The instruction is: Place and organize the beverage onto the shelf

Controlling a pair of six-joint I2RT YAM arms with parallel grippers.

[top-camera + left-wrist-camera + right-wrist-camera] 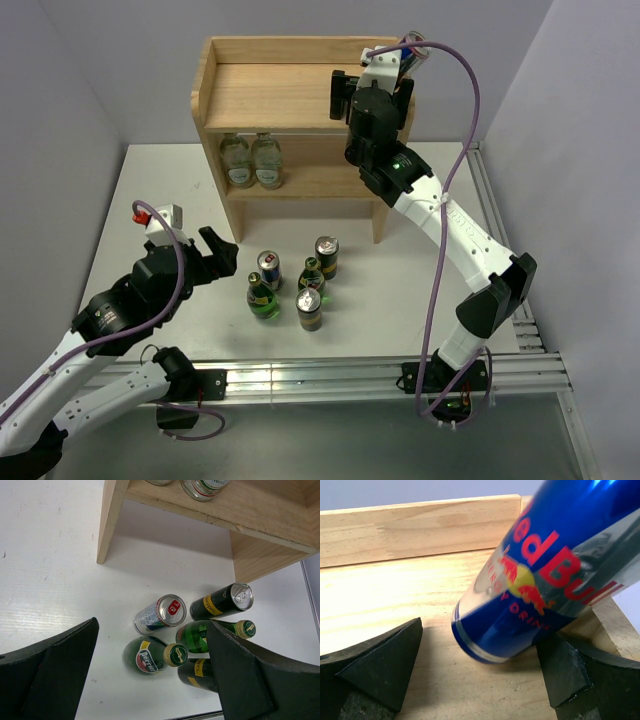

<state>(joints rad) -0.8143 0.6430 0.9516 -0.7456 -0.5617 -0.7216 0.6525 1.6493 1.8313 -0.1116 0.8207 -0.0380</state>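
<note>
"red bull" on blue can (540, 575); "perrier" on green bottle (147, 657).

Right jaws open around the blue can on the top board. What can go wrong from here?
1. The blue can sits close against one finger; retreating may drag or tip it.
2. It stands near the shelf's right rim, leaving little room to correct.
3. The left jaws hang by five tightly packed drinks; grabbing one may knock its neighbours.

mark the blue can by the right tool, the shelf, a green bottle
blue can (545, 570), right wrist view, printed side
shelf (270, 95), top external view, bare top board
green bottle (145, 659), left wrist view, red label
</note>
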